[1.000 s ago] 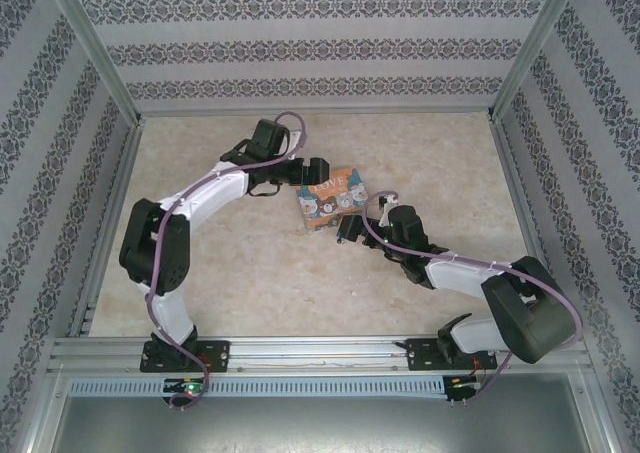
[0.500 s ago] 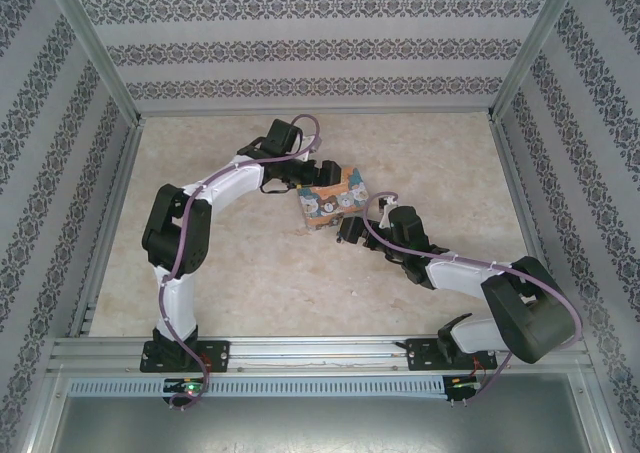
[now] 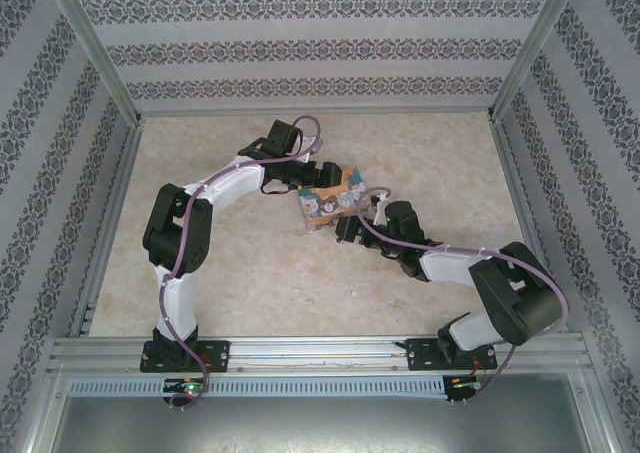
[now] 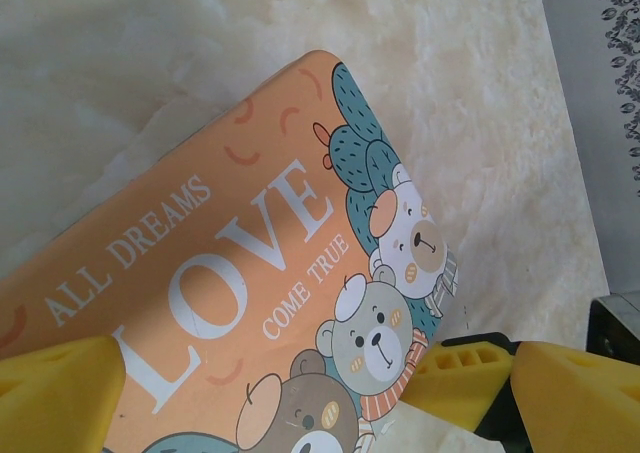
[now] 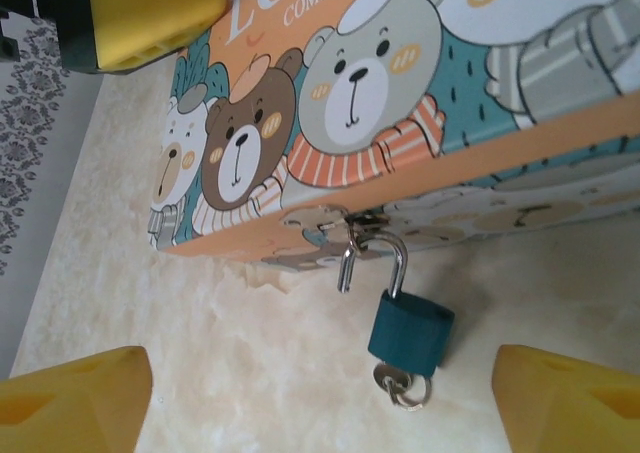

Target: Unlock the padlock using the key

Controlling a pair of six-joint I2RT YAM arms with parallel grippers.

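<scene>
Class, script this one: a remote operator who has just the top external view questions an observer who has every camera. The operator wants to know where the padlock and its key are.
Operator: Where on the tin is the padlock?
Observer: On the right wrist view its shackle is hooked through the clasp on the tin's side wall, and the teal body is down by the table.
Operator: And the key?
Observer: It appears to be plugged into the bottom end of the padlock body, with a small ring on it.
</scene>
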